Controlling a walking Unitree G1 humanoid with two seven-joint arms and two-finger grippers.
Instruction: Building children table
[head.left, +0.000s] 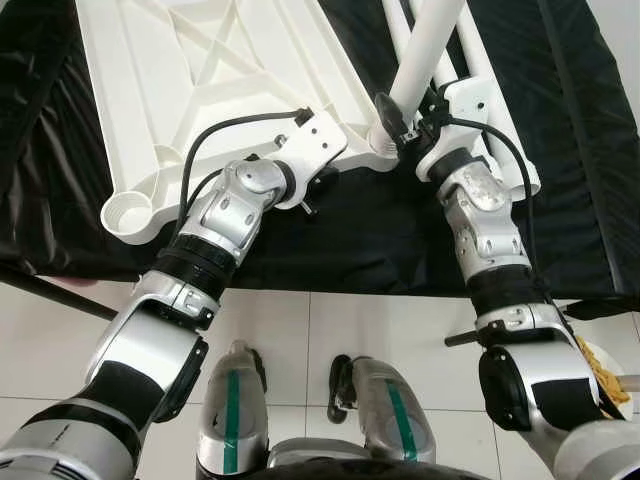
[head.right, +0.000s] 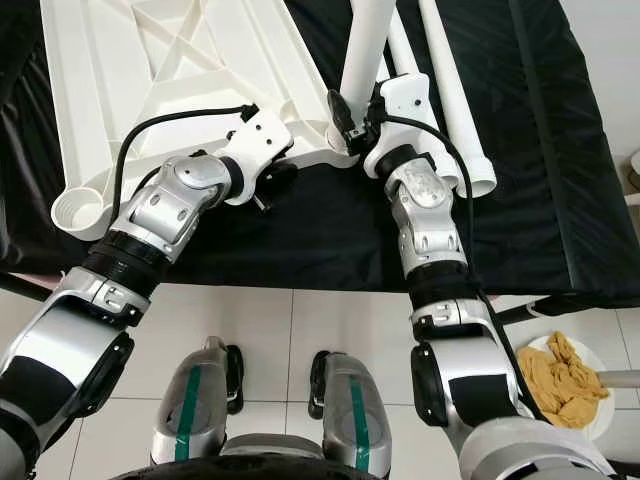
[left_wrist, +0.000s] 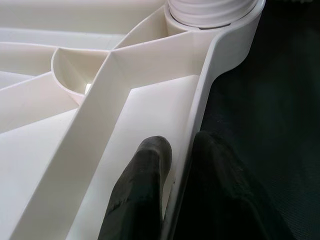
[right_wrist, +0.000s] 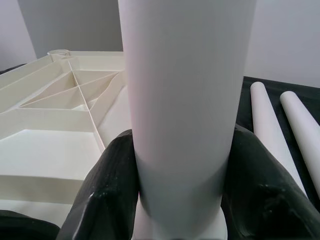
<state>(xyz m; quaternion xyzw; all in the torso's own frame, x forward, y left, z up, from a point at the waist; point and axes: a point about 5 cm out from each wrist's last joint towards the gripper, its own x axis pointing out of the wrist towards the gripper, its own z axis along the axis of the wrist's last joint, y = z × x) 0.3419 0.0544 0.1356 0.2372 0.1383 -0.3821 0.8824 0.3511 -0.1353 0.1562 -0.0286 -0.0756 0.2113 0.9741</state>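
**Leg going into the corner socket of the upturned tabletop**

The white plastic tabletop (head.left: 215, 75) is lying upside down on a black cloth (head.left: 560, 120), its ribbed underside facing up and an open round socket (head.left: 127, 213) showing at its near left corner. The left gripper (left_wrist: 175, 170) is pinching the tabletop's near edge wall, one black finger inside the rim and the other outside against the cloth, closed tight on the thin wall. The right gripper (right_wrist: 182, 170) is clasping a white table leg (head.left: 430, 45) near its lower end, its two fingers (right_wrist: 112, 185) pressing either side of the tube. The leg is standing tilted in the near right corner socket (head.left: 380, 135). Two more white legs (head.right: 455, 90) are lying side by side on the cloth beside it. A crumpled yellow cloth on a round white base is sitting on the tiled floor (head.left: 330, 330) to the robot's right. No writing or brand can be read anywhere.
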